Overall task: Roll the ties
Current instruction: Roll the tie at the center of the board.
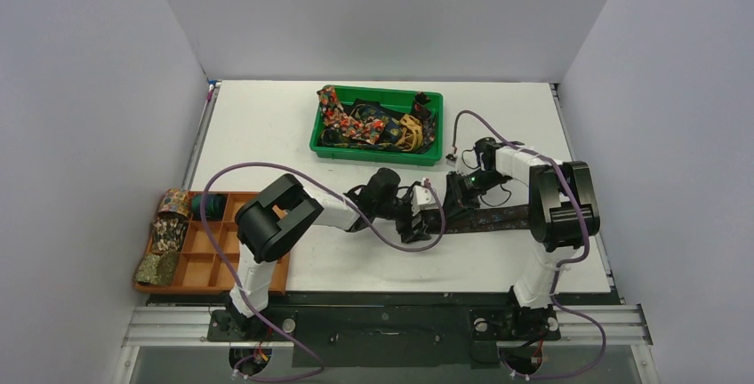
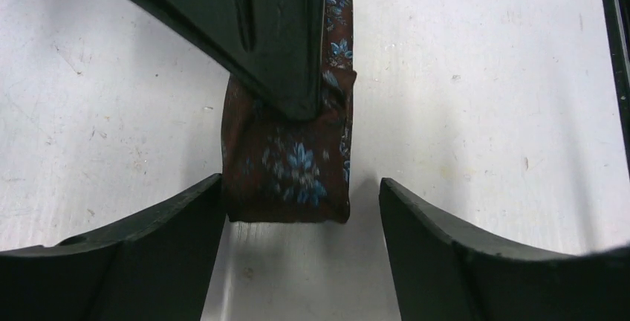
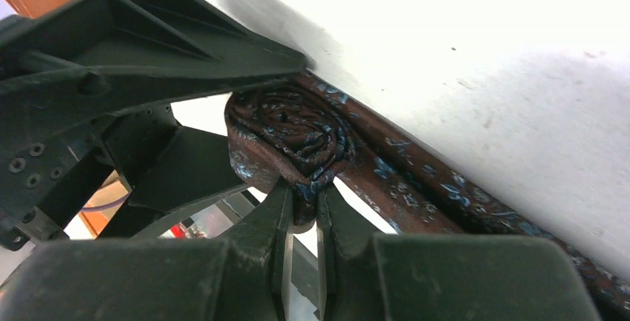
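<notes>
Right fingers (image 3: 256,250) pinch one brown tie coil (image 3: 290,131); left fingers (image 2: 134,254) apart.

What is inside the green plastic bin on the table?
A loose heap of patterned fabric ties, red floral and yellow among them, lies in the green plastic bin. The tangle hides their count and what lies underneath.

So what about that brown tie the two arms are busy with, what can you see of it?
The brown tie is smooth, silky-looking cloth, dark brown with small blue flowers. One end is wound into a tight coil; the rest trails flat across the white table toward the right arm. The right tool pinches the coil's edge between its nearly closed fingers. The left tool is open, one finger on either side of the coil.
</notes>
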`<control>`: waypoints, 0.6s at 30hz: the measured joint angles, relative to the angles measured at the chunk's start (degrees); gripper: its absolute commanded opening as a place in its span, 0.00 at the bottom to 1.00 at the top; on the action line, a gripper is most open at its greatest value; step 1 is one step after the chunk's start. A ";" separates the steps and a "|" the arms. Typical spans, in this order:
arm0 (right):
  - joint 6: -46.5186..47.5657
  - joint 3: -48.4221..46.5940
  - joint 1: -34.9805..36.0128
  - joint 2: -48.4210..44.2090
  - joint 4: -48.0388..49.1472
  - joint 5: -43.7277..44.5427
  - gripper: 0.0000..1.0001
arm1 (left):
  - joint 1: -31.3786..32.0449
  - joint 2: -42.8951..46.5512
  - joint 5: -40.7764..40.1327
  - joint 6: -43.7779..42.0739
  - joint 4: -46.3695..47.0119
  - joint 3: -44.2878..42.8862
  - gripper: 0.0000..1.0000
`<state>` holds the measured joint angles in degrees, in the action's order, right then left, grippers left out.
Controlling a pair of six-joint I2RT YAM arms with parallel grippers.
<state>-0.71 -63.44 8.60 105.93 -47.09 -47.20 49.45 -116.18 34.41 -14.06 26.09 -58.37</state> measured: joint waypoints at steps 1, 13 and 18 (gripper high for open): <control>-0.02 -0.20 -0.44 0.44 -0.39 0.04 0.00 | -0.02 0.17 -0.04 0.00 0.52 0.44 0.75; -1.29 -1.95 -1.38 2.25 -3.80 4.39 0.00 | -0.04 0.07 -0.07 2.51 9.25 1.36 0.76; -1.31 -2.27 -1.01 2.47 -5.18 7.93 0.00 | 0.02 -2.58 0.61 5.42 12.26 -0.57 0.70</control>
<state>-2.02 -65.71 7.60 108.40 -52.27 -39.27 49.47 -118.76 35.03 -8.64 38.35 -58.94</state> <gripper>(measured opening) 0.077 0.722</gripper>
